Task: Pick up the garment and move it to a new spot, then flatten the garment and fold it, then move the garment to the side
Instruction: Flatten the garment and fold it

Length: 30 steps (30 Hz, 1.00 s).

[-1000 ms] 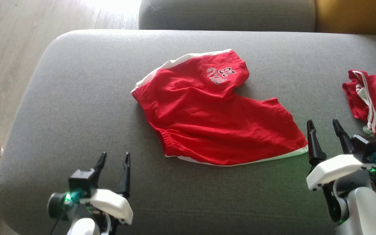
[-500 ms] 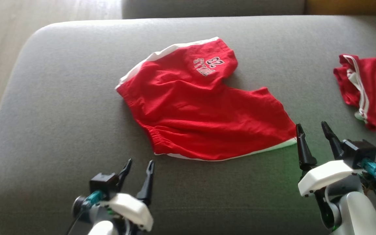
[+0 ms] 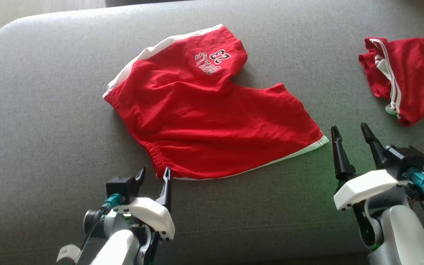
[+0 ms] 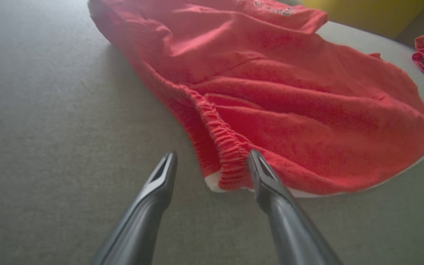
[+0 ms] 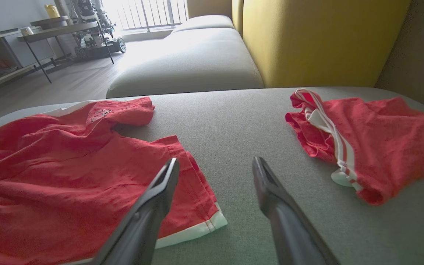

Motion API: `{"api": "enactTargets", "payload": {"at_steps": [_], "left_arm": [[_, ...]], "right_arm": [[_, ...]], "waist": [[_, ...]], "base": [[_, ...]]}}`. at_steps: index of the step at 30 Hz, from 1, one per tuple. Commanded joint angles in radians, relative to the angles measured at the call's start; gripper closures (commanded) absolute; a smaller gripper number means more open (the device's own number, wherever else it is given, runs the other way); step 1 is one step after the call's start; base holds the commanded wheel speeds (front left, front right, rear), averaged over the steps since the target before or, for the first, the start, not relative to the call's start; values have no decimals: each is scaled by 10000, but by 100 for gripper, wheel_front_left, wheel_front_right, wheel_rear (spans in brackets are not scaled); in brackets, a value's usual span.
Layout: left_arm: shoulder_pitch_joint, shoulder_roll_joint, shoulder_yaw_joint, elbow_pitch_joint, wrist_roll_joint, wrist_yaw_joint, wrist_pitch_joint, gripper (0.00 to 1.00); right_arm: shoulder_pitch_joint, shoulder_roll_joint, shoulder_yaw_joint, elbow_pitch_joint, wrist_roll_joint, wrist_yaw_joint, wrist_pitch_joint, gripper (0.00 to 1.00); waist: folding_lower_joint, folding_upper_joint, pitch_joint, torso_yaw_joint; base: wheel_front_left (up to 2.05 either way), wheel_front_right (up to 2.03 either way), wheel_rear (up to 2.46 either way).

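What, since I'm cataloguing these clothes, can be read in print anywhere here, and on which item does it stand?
"BULLS": on the red shorts, pale letters, upside down in the head view.
"23": directly above that word in the head view, on the same shorts.
Wrist views: the same print is too small or blurred to read.
Striped red garment: no lettering visible.

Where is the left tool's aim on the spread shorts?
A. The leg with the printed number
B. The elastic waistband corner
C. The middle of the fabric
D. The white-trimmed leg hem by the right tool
B: the left tool stands open at the gathered elastic corner of the shorts, with one finger at the fabric's edge and the other over bare cushion.
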Motion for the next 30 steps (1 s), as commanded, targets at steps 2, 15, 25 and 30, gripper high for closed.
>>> {"api": "enactTargets", "payload": {"at_steps": [2,15,25,30], "left_arm": [[-468,29,195,-55,-143,-14,5,0],[-1003,28,-441,1014,-761,-52,257,0],[-1284,28,-926,1264,-1027,-262,380,100],[-1354,43,-930,1039,-991,-230,181,100]], "right_arm": [[-343,5,161,-377,-108,-4,-77,0],[-615,5,92,185,-133,-4,1,0],[-938,5,-221,1179,57,-4,19,0],[-1074,5,-153,1844,528,-4,77,0]], "waist": [[0,-1,58,-2],[0,-1,310,152],[0,-1,374,311],[0,-1,378,543]], "base": [[0,0,0],[0,0,0],[0,0,0],[0,0,0]]}}
